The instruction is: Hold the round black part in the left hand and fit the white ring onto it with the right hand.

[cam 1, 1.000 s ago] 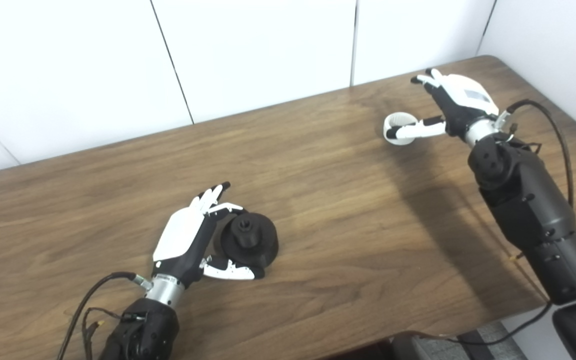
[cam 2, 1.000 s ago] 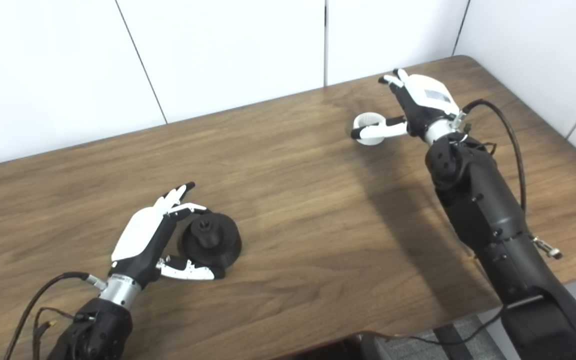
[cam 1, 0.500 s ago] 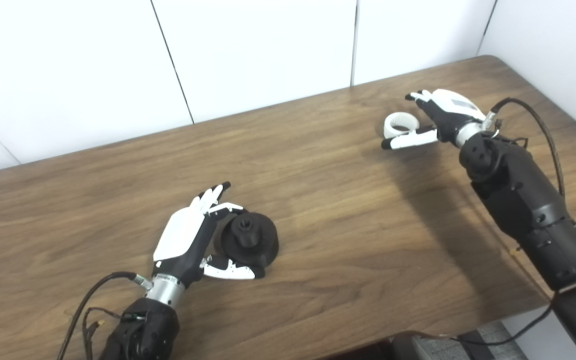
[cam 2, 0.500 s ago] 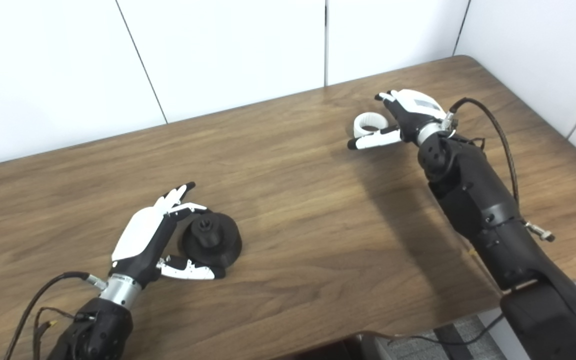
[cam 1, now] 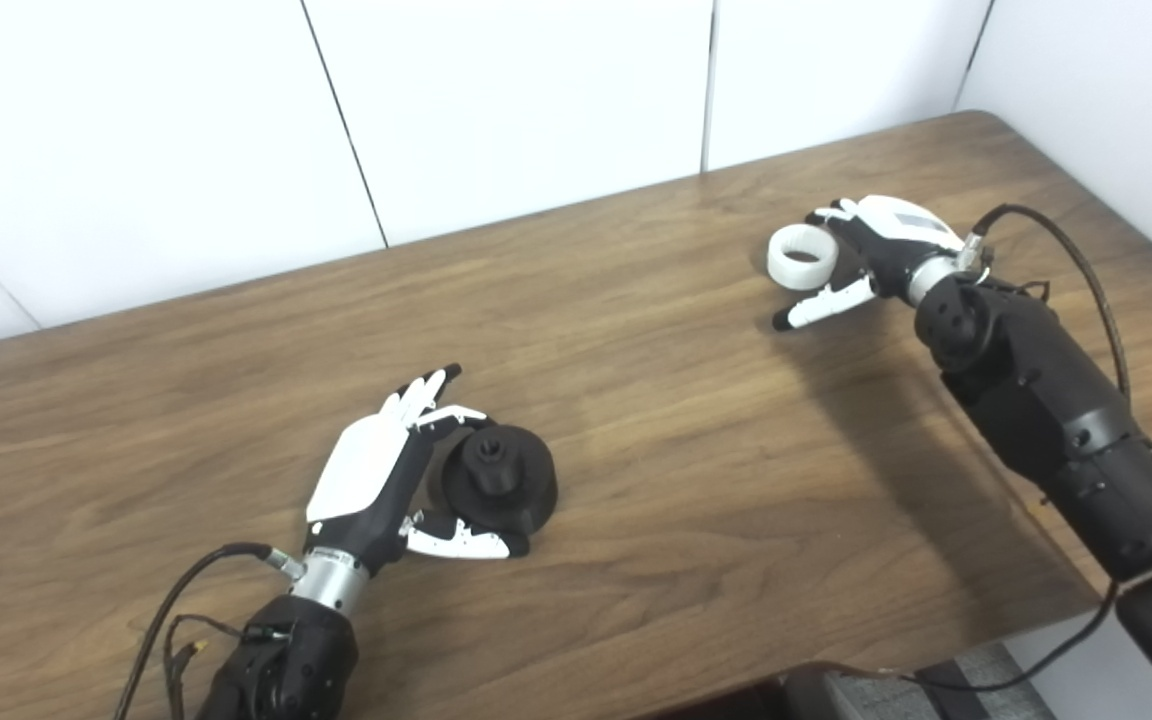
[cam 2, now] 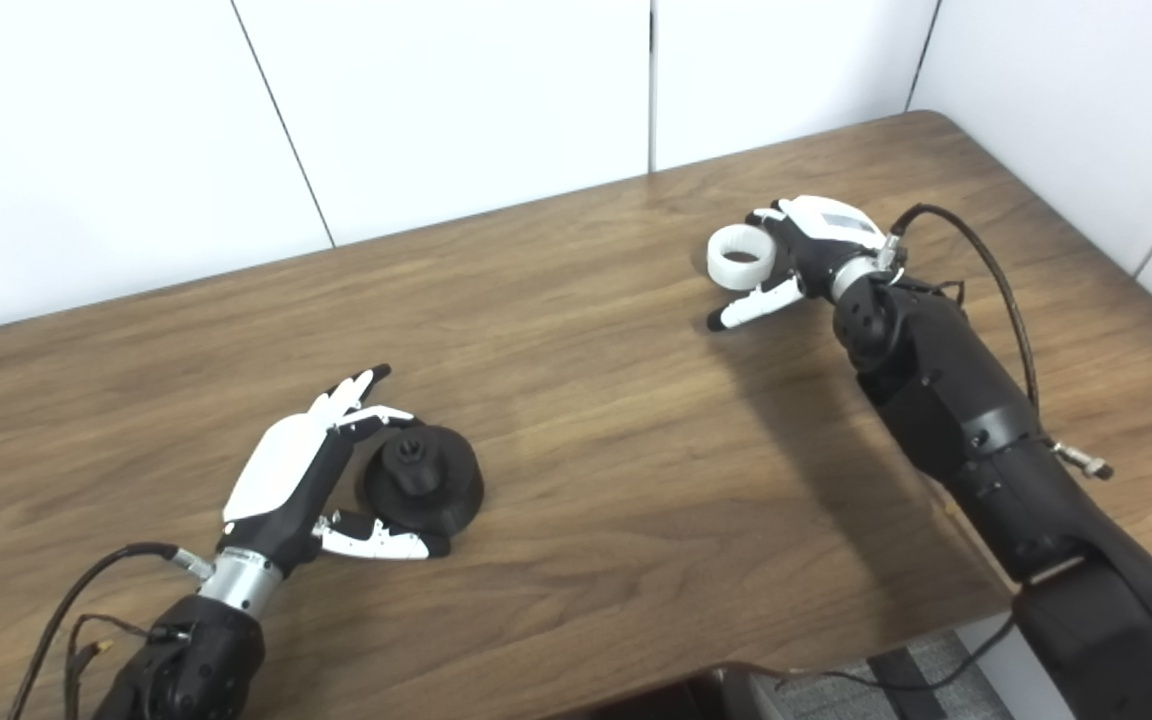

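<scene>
Ring point(cam 1: 802, 257) on far right of table point(cam 1: 636, 400), right hand point(cam 1: 871, 250) now lowered beside it, fingers touching its rim, thumb spread below; grasp near, not closed. Black part point(cam 1: 498, 478) unmoved near front left, cupped loosely by spread left hand point(cam 1: 376, 480), unlifted.

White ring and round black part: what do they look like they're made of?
White ring: probably plastic, matte, opaque even white with no glint, perhaps printed. Round black part: likely matte plastic too, uniform dull black, stepped disc with a raised hub. Neither shows any metallic shine; the views can't settle it.
</scene>
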